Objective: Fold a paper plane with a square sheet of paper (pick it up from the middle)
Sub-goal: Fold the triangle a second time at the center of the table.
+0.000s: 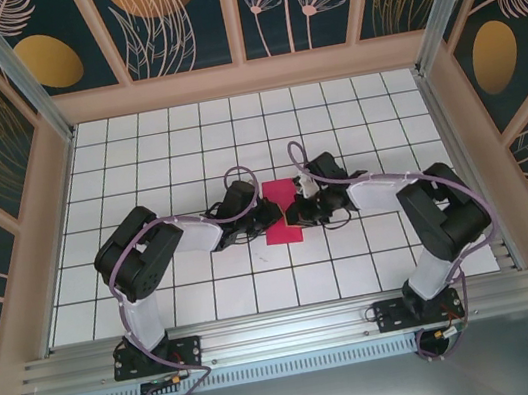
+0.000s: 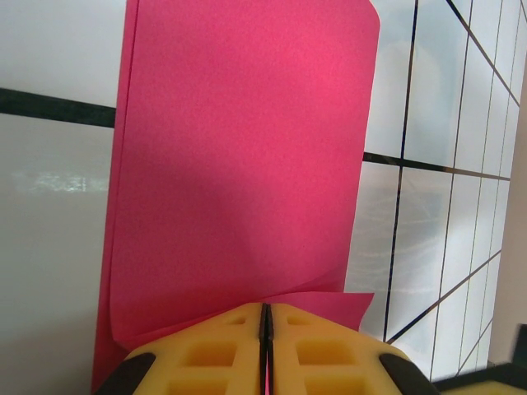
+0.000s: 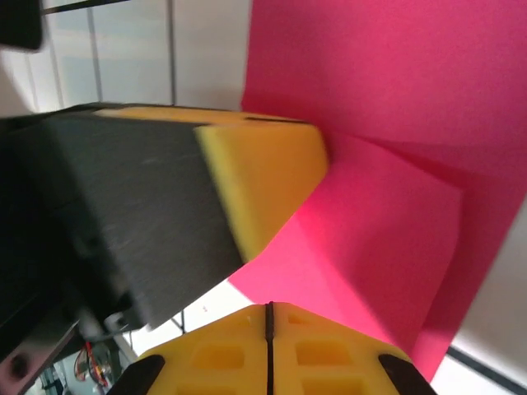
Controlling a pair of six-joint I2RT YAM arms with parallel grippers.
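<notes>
Top external: the folded square sheet of paper (image 1: 279, 200) lies mid-frame, with the left gripper (image 1: 269, 217) and the right gripper (image 1: 295, 218) clenched on its opposite edges.

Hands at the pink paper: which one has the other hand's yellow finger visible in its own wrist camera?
The right hand: above its shut fingers, a yellow finger of the left hand meets the edge of the paper.

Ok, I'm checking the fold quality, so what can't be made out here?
Top view: the left gripper and right gripper cover the sides of the paper; creases are too small to see.
Left wrist view: the paper's near edge is behind the yellow fingers.
Right wrist view: the blurred left gripper covers part of the paper; the frame's top and right edges cut off more.
</notes>
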